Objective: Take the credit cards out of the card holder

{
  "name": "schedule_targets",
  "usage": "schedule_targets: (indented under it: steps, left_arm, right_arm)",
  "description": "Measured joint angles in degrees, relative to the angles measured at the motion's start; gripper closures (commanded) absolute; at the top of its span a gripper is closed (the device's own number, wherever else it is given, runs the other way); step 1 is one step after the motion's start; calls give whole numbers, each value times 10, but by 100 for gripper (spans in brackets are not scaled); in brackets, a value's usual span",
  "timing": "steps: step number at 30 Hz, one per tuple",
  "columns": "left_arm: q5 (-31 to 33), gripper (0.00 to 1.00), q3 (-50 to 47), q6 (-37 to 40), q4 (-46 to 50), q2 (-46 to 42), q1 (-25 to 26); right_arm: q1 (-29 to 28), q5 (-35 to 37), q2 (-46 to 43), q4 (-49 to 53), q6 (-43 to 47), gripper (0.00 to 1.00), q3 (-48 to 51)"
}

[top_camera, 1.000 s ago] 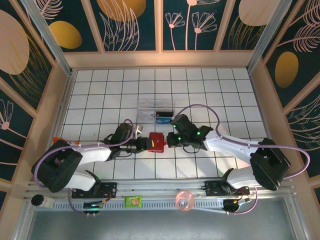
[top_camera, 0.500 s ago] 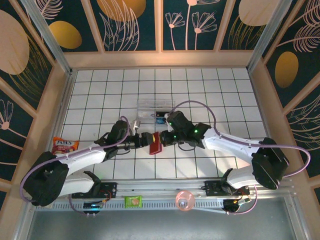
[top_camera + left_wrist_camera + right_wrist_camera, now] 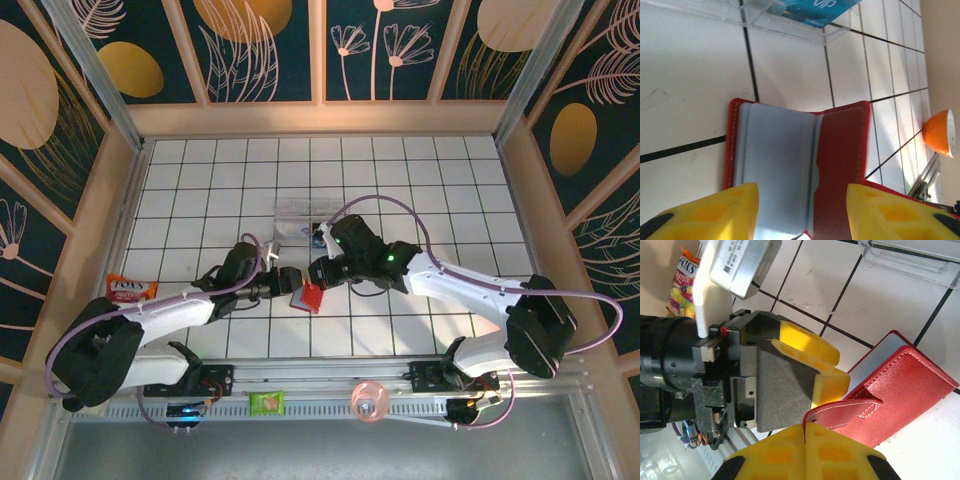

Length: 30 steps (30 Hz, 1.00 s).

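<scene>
The red card holder (image 3: 308,297) lies open on the white tiles between the two arms, its grey-blue sleeves (image 3: 775,165) facing up. My left gripper (image 3: 802,191) hovers right over it, open, one yellow finger above each half of the booklet. My right gripper (image 3: 805,429) is shut on the holder's red snap tab (image 3: 840,412) and lifts that cover (image 3: 905,390) at a tilt. The left gripper's fingers (image 3: 810,352) sit close beside the tab. I cannot make out the credit cards in the sleeves. A blue card (image 3: 810,9) lies in the clear plastic box.
The clear plastic box (image 3: 310,215) stands just behind the grippers. A snack packet (image 3: 128,290) lies at the left edge. A green packet (image 3: 267,403) and a pink cup (image 3: 370,400) sit by the front rail.
The right gripper has moved left and raised the tab, tilting the holder. The left gripper's jaws widened, then narrowed partway. The left arm swung and uncovered the snack packet.
</scene>
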<state>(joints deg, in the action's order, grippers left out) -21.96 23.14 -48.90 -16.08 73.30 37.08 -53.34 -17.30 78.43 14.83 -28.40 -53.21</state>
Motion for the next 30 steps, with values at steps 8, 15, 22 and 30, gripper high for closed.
schedule_targets:
  steps: [8, 15, 22, 30]
  left_arm:
    - [13, 51, 0, 1, 4, 26, 0]
    - [16, 50, 0, 7, 9, 29, 0]
    - [14, 53, 0, 13, 9, 45, 0]
    - [13, 50, 2, 14, 10, 50, 0]
  right_arm:
    - [9, 14, -2, 9, -2, 100, 6]
    - [63, 79, -18, 42, -26, 100, 99]
    - [72, 131, 18, 62, -59, 84, 153]
    - [76, 170, 19, 69, -80, 49, 153]
